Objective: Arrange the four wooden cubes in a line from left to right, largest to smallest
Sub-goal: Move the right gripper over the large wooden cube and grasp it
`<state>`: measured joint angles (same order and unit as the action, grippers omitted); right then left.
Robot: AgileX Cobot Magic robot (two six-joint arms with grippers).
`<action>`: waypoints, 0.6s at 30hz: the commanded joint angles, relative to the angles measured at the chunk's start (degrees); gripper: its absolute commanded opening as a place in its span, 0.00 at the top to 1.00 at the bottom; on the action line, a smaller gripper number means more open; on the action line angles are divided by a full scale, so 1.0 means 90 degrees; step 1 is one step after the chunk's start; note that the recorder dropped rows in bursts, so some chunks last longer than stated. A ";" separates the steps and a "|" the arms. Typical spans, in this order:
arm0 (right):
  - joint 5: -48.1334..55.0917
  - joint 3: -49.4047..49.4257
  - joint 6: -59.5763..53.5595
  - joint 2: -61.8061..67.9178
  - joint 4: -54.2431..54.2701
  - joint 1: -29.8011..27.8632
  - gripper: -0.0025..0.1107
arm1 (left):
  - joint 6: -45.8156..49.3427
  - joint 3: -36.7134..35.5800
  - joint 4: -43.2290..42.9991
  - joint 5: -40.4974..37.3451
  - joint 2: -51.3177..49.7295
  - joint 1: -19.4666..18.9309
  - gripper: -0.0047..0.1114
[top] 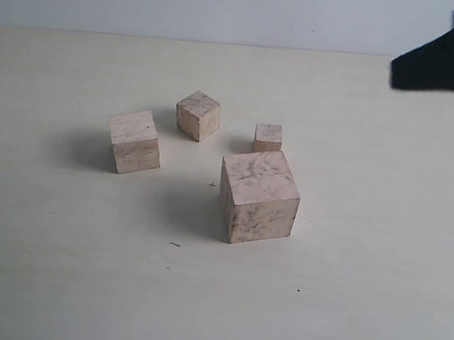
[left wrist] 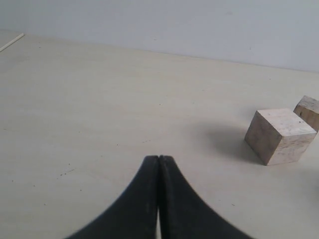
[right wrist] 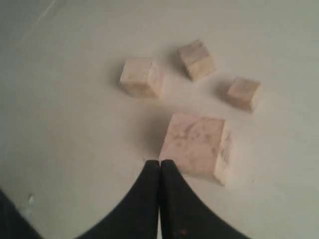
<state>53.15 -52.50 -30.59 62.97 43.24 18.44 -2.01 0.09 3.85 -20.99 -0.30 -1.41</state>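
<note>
Left tool [left wrist: 158, 157] and right tool [right wrist: 160, 161] are both clenched, empty; the smallest cube [top: 268, 137] stands just behind the largest cube [top: 258, 197].

A big, pale cream table [top: 50, 281] fills most of the view. Its top is flat, with a few tiny dark specks [top: 175, 244]. Behind it stands a plain light grey-blue wall [top: 189, 1]. The light is soft.

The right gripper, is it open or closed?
Shut. In the right wrist view the right gripper has its two black fingers pressed together, no gap, holding nothing; the biggest cube lies untouched.
</note>
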 commanded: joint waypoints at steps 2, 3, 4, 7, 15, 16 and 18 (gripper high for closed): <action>-0.0102 -0.0061 0.0756 0.0861 -0.1270 0.1155 0.98 | 0.0026 -0.0011 -0.0006 0.0058 0.0033 0.0038 0.96; -0.0186 -0.0061 0.1053 0.0972 -0.1597 0.1323 0.98 | 0.0026 -0.0011 -0.0006 0.0058 0.0033 0.0038 0.96; -0.0316 -0.0061 0.1485 0.1099 -0.1981 0.1472 0.98 | 0.0026 -0.0011 -0.0006 0.0058 0.0033 0.0038 0.96; -0.0592 -0.0061 0.2720 0.1408 -0.2670 0.1830 0.98 | 0.0026 -0.0011 -0.0006 0.0058 0.0033 0.0038 0.96; -0.0888 -0.0061 0.2894 0.1747 -0.2715 0.2584 0.98 | 0.0026 -0.0011 -0.0006 0.0058 0.0033 0.0038 0.96; -0.0934 -0.0061 0.2894 0.1747 -0.2664 0.2584 0.98 | 0.0026 -0.0011 -0.0006 0.0058 0.0033 0.0038 0.96; -0.1017 -0.0061 0.2894 0.1747 -0.2652 0.2584 0.98 | 0.0026 -0.0011 -0.0006 0.0058 0.0033 0.0038 0.96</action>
<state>45.72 -52.64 -4.73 78.68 19.45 41.48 -2.01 0.09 3.85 -20.99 -0.30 -1.41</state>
